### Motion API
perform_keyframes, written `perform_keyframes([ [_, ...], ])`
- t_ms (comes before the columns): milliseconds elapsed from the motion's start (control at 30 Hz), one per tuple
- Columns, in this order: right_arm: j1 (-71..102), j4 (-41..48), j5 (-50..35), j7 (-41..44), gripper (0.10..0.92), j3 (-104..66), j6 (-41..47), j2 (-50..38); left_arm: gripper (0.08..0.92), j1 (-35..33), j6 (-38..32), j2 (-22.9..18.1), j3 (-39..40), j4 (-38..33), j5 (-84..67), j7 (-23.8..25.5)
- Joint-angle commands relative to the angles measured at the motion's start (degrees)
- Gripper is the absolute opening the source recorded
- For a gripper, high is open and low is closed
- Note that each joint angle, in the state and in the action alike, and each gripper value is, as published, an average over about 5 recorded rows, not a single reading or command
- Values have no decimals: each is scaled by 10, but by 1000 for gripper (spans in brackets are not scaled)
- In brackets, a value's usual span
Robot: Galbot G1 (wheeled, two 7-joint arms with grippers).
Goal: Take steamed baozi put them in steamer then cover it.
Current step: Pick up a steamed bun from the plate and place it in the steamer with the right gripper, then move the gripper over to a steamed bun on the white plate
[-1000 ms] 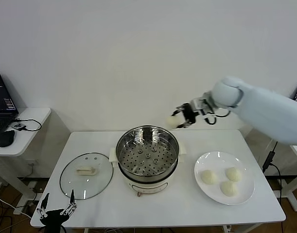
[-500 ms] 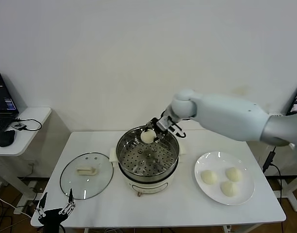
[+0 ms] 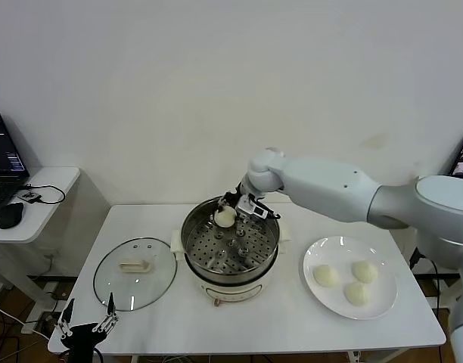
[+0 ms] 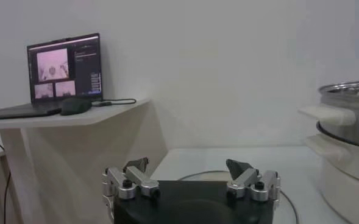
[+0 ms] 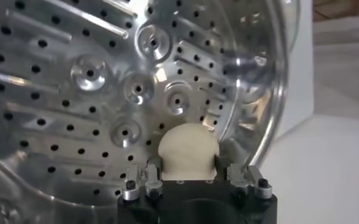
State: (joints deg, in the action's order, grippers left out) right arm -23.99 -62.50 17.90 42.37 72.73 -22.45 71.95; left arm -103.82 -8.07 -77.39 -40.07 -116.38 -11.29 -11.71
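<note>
Hidden and cut-off parts
The baozi (image 5: 188, 151) underside is masked by the right gripper (image 5: 190, 175); the steamer (image 4: 351, 140) is cropped at the frame edge; the laptop (image 3: 3, 157) is cut off.

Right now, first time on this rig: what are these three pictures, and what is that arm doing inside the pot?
The machine is a two-armed robot. The wide picture comes from its head, looking down at a white table. The other two come from cameras on its wrists.

The right gripper has reached into the steamer, a steel pot with a perforated tray, and is opening around one baozi. The right wrist view shows that bun between the fingers, just above the tray.

Three more buns wait on the white plate. The glass cover lies flat on the table beside the pot.

The left gripper is parked open at the table's near corner.
</note>
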Motion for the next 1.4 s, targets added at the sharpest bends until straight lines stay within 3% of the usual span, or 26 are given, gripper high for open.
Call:
perform_keyframes([
  [33,9,20,48,-12,569,0,-29,14,823,0,0,0,0,1,0,0],
  [200,-7,-6,5,-9,690,1,-19,0,823,-2,0,-2,1,0,1,0],
  [400,-69,-69,-126,53,813,4,56,-53,823,-4,0,0,-1,-2,1,1],
  [567,-127,-139,-245,111,822,8,180,-129,823,-6,0,5,-2,-3,0,2],
  [767,-188,-267,-299,131,823,37,326,-257,823,-1,-3,8,-4,-1,-2,-2],
  [1100,-190,-388,-309,155,823,79,382,-477,823,9,-9,35,-6,11,-10,-2],
  [1400,-77,-386,-233,132,823,64,381,-525,823,14,-6,30,-3,10,-11,-1],
])
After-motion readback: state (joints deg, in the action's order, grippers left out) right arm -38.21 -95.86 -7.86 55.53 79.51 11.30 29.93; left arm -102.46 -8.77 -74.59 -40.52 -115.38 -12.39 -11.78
